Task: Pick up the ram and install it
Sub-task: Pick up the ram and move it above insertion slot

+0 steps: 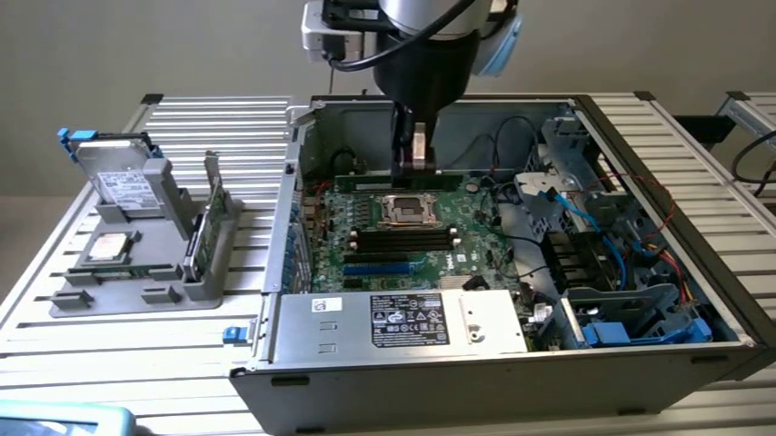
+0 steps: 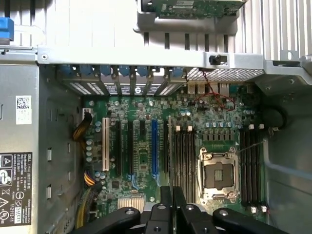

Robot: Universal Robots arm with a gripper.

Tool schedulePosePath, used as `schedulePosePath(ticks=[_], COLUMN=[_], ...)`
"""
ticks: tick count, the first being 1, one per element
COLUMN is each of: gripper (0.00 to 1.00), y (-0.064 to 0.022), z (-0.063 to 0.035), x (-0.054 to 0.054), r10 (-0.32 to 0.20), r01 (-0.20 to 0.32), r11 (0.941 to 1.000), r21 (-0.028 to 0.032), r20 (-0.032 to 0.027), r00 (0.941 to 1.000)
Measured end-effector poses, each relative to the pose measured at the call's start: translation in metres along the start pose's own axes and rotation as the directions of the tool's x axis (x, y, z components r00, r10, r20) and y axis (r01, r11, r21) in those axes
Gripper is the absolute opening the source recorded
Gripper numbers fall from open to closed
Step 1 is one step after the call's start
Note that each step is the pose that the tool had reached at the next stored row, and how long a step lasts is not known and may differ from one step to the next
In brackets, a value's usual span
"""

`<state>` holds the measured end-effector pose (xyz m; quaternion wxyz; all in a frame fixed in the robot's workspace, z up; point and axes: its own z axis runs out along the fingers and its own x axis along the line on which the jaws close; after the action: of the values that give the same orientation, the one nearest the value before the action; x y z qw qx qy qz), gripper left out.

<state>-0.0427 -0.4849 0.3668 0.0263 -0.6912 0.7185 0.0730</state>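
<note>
The gripper (image 1: 419, 162) is clamped mid-length on the ram (image 1: 363, 179), seemingly hanging just above the processor socket (image 1: 410, 211). Light, stiff, fragile: grip the flat faces, off the contacts. The exterior view shows its full length; the wrist view, its edge aligned with memory slots (image 2: 184, 161) beside the socket.

The hand (image 1: 420, 165) hides the middle of the ram (image 1: 363, 180); the arm (image 1: 424, 54) is cut off above.

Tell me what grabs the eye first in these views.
The open computer case dominates, its green motherboard exposed with the processor socket mid-board. The tool hangs inside it, shut on the ram, held level just beyond the socket. A grey parts holder sits at the exterior view's left.
</note>
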Motion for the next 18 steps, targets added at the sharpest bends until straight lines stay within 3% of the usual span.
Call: schedulePosePath(ticks=[1, 4, 9, 16, 18], gripper=[0.13, 0.13, 0.13, 0.13, 0.13], y=[0.0000, -0.0033, -0.0120, -0.0150, -0.0154], z=[0.0005, 0.0044, 0.0151, 0.0313, 0.0354], x=[0.000, -0.001, -0.016, -0.042, -0.049], r10=[0.007, 0.013, 0.013, 0.013, 0.014], r01=[-0.007, -0.013, -0.013, -0.013, -0.014], r11=[0.9999, 0.9998, 0.9998, 0.9998, 0.9998], r21=[-0.0095, -0.0153, -0.0172, -0.0174, -0.0174], r20=[0.0000, -0.0006, -0.0007, -0.0023, -0.0050], r00=[1.0000, 0.9999, 0.9999, 0.9999, 0.9999])
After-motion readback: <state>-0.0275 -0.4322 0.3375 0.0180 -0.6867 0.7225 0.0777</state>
